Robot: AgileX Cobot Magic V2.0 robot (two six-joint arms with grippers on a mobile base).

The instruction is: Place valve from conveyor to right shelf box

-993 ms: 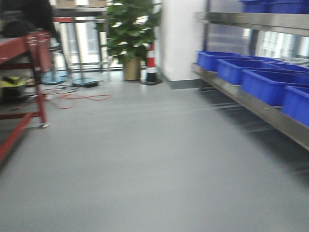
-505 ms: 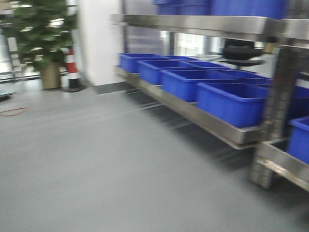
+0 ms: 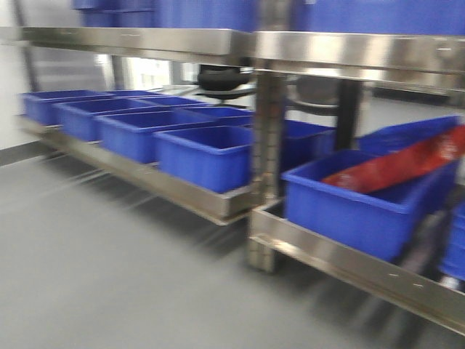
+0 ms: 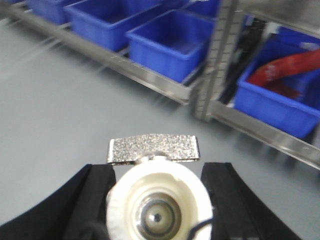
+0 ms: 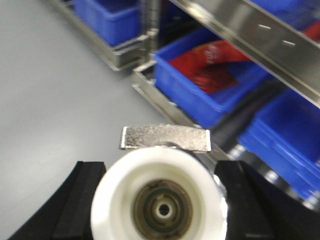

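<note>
Holding valve | shelf edge close right | floor open left

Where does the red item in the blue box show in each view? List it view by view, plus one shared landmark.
Front view: right side, red item lying in a blue box.
Left wrist: upper right, same box.
Right wrist: top centre, same box.
Shared landmark: steel shelf post just left of that box.
</note>
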